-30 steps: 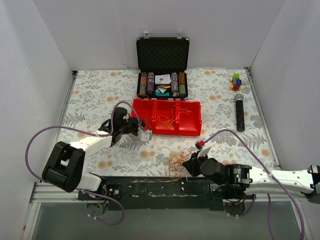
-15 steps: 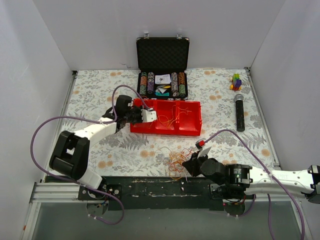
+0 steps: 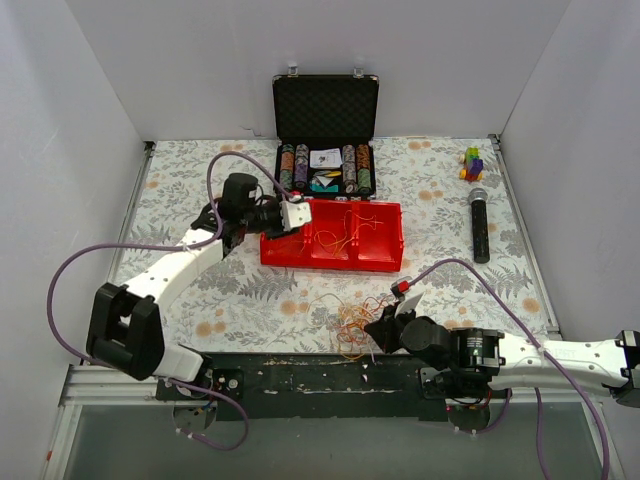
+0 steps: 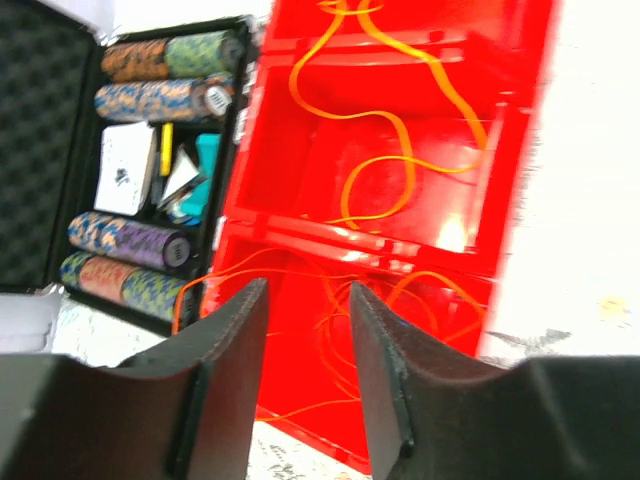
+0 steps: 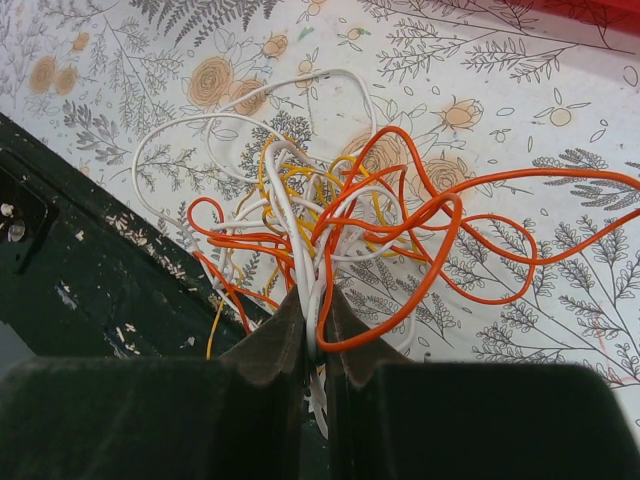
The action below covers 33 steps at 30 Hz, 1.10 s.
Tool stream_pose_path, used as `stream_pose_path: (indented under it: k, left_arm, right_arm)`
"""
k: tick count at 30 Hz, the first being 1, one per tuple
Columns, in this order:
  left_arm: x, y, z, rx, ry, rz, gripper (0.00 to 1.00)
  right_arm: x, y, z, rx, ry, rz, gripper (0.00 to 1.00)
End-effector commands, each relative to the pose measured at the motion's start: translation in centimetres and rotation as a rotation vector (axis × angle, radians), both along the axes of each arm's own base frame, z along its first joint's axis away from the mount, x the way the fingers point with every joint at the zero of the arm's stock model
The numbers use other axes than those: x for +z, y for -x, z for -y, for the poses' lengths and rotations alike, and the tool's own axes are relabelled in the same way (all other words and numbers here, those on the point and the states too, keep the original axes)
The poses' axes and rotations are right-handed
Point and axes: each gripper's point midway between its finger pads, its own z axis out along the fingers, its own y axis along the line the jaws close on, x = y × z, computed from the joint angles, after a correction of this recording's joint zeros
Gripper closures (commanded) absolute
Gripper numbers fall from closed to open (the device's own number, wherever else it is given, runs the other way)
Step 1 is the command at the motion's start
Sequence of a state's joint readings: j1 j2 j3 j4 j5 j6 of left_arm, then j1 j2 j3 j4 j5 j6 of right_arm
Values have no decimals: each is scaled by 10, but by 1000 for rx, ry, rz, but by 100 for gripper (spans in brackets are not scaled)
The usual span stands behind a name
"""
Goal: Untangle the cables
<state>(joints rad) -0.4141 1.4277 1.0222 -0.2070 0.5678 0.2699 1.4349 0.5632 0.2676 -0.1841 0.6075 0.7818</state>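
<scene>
The main risk sits in the right gripper: its jaws are pinched together on several strands of the cables at once, white and orange alike, so a pull from there would likely drag the whole bundle or draw the loops tighter instead of freeing one wire; the knot also lies just beside the dark rail at the table's near edge, and a yellow strand already trails over it, so a sideways tug could snag it there or sweep wires off the cloth; a second hazard is the left gripper, which hangs well above the red tray; a careless descent could knock the tray's wall or hook the orange strands lying loose in its compartments and haul them back out

The tangle rests on the flowered cloth near the front, between the tray and the rail, with the right gripper's tips buried in its near side; the left gripper's jaws stand apart with nothing between them, over the tray's left end, well apart from the tangle
</scene>
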Motion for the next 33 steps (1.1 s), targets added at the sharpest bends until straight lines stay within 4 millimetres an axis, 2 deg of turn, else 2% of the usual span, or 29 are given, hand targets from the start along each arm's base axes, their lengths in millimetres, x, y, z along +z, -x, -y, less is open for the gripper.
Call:
stream_pose_path:
  k: [1, 4, 7, 13, 18, 23, 25, 28, 31, 33]
  left_arm:
    - [-26, 66, 1, -167, -46, -148, 59]
    - [-51, 76, -4, -188, -99, -205, 55]
    - [-67, 73, -4, -183, -137, -272, 53]
    - [-77, 61, 3, -175, -135, -285, 49]
    - [-81, 37, 2, -97, -128, -205, 50]
    - [-71, 5, 0, 9, -104, -85, 53]
    - [-74, -2, -1, 32, -109, -70, 53]
    - [-75, -15, -6, 82, -116, -12, 56]
    - [-71, -37, -13, 168, -114, 94, 57]
    - [-79, -39, -15, 165, -142, 90, 57]
  right_arm:
    - [15, -4, -5, -27, -64, 17, 99]
    - [14, -4, -5, -25, -66, 17, 99]
    - [13, -4, -4, -27, -52, 15, 99]
    - [14, -6, -4, -35, -51, 19, 99]
    - [15, -6, -5, -32, -44, 18, 99]
    - [17, -6, -5, -30, -43, 21, 99]
    - [17, -6, -4, -32, -40, 24, 99]
    - [17, -6, -4, -31, -35, 25, 99]
    - [18, -6, -4, -28, -40, 24, 99]
    - [17, -6, -4, -28, -40, 24, 99]
